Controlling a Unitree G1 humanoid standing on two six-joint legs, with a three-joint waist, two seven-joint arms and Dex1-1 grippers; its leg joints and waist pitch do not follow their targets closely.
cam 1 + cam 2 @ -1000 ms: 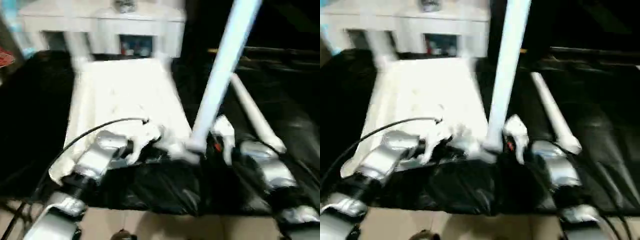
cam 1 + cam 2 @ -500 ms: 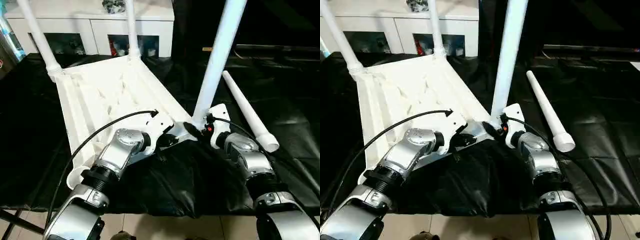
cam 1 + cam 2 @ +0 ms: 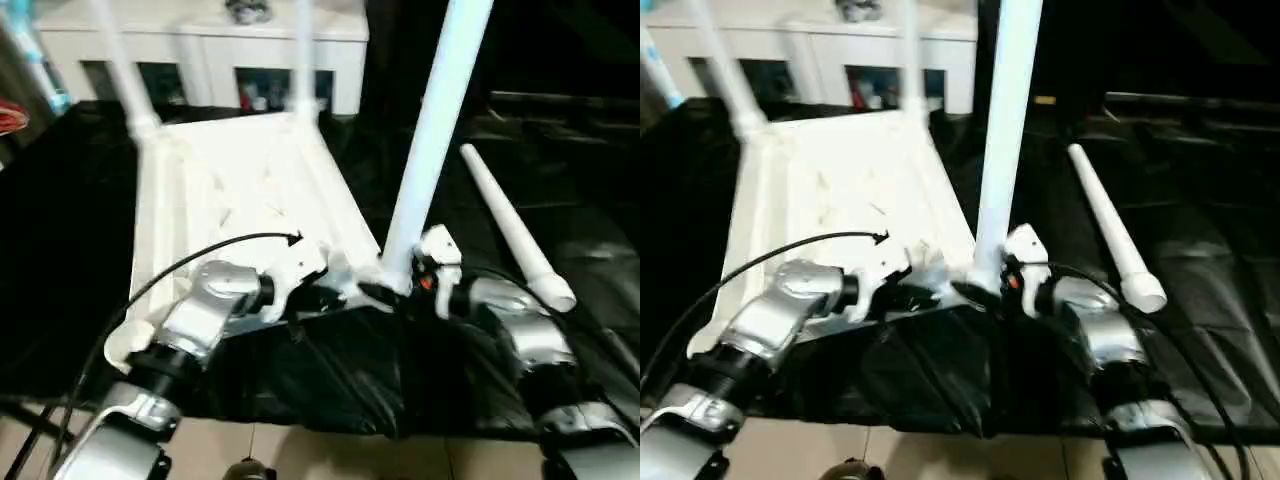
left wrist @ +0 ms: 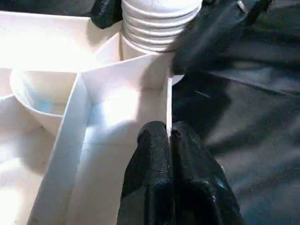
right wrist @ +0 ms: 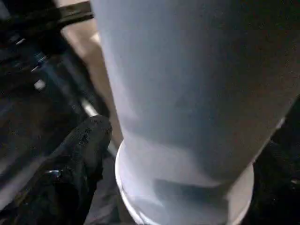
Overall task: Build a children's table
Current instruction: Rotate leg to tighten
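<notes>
Three legs now stand upright in the upturned table top (image 3: 240, 190). Nearest us, our left gripper (image 4: 169, 140) is clenched on the top's rim, and our right gripper (image 3: 395, 290) clasps the base of the near leg (image 3: 435, 130), as half a second ago: only the camera has shifted. Beyond, the fourth leg (image 3: 515, 235) lies loose on the black cloth (image 3: 560, 180), so one socket remains.

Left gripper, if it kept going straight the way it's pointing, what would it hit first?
The left gripper, shut on the table rim, points toward the corner socket. Probably first: the ribbed base of the standing leg, where the right gripper's finger also sits.
</notes>
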